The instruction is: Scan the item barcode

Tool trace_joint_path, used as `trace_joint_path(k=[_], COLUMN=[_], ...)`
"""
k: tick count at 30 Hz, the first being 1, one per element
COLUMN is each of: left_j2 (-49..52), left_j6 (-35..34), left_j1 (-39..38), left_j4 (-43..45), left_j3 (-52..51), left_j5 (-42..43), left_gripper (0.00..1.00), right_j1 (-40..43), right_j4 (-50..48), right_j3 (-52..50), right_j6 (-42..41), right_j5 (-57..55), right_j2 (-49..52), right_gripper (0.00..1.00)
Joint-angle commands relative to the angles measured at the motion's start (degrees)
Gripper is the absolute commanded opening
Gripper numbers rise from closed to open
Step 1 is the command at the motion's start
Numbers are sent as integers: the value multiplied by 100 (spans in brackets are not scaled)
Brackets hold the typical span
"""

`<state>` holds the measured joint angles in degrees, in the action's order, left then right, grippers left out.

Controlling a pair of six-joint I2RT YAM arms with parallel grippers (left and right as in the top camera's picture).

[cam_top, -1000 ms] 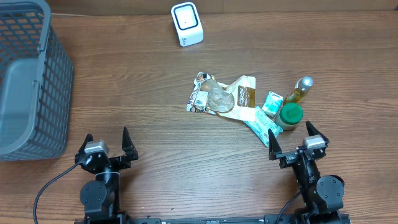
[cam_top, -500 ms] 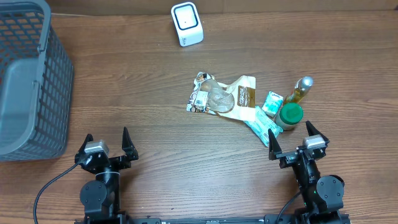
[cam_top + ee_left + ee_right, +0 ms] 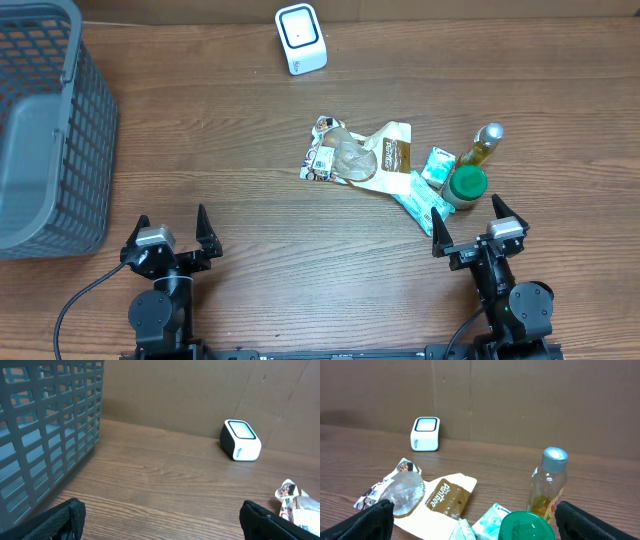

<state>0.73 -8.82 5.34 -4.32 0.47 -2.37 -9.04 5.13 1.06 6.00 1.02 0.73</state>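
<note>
2 wide, empty grippers: left gripper [image 3: 172, 226], right gripper [image 3: 467, 222].
You have the packets [image 3: 345, 158] lying mid-surface [image 3: 220, 150], with the white scanner [image 3: 300, 39] beyond them; the brown pouch [image 3: 445, 501] lettering is readable, and the basket [image 3: 98, 140] is cut off.

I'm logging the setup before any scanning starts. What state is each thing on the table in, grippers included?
left gripper: open, holding nothing
right gripper: open, holding nothing
scanner: standing upright, untouched
basket: upright, nothing visible inside
bottle: upright, cap on
jar: upright, green lid on
snack packets: lying flat, overlapping
teal packets: lying flat, beside the jar
</note>
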Motion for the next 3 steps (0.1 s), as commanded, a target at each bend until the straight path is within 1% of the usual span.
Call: trace_joint_path(k=[1,3], left_j2=[-48,-48], left_j6=[92,92], left_j1=[-13,-13], left_j4=[15,15], left_j3=[-20,-20], left_j5=[-61,-59], left_gripper=[100,99], right_j1=[17,17], right_j4=[-31,-31], right_j3=[-59,-59], right_j6=[-15,-15], right_j5=[-76,-76], right_j2=[-57,-57], right_gripper=[100,100])
